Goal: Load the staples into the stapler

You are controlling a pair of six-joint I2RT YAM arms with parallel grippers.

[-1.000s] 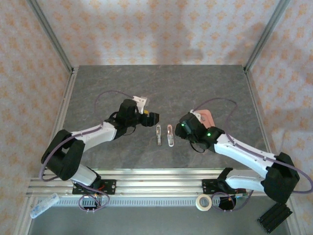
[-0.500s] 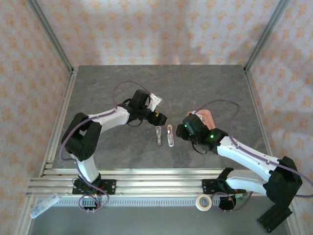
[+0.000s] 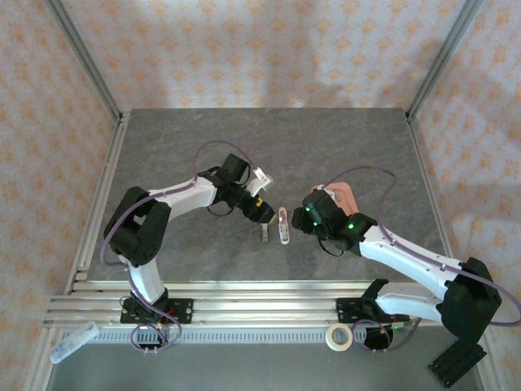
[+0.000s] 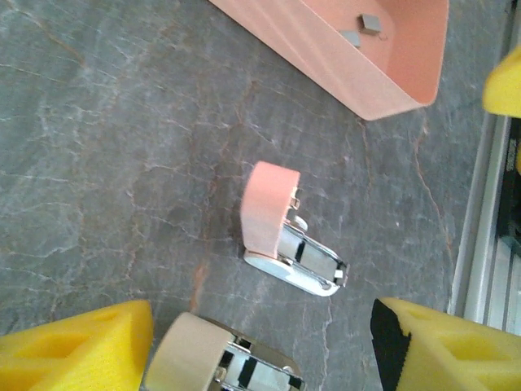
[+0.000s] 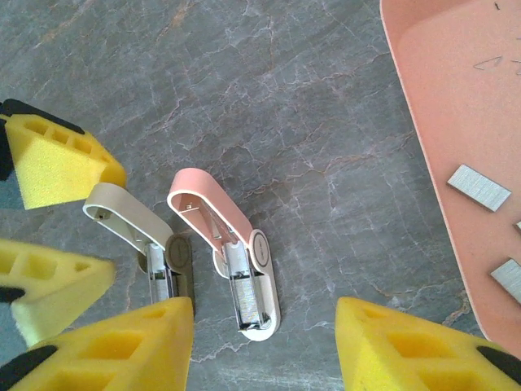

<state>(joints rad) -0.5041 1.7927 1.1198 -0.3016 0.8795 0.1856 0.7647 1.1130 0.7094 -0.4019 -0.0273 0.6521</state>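
Staples (image 5: 479, 186), short dull grey metal strips, lie loose on the floor of the shallow salmon-pink tray (image 5: 431, 90), apart from both staplers and untouched by either arm. Near the tray, on the grey marbled table (image 3: 179, 147), we see the small pink-lidded stapler (image 5: 230, 269) and the small beige-lidded stapler (image 5: 142, 232) side by side, both hinged open with their metal channels bared. The left jaws stand well open, their yellow foam pads (image 5: 57, 163) either side of the beige stapler, gripping nothing. The right jaws hover above the pink stapler, also apart and empty. We judge that a strip already lies in the pink stapler's channel and that the step in hand is the left arm bracing the beige stapler. Next, those jaws must close squarely on its body without tipping it, while the right arm shifts to the tray and pinches one thin strip off its floor.
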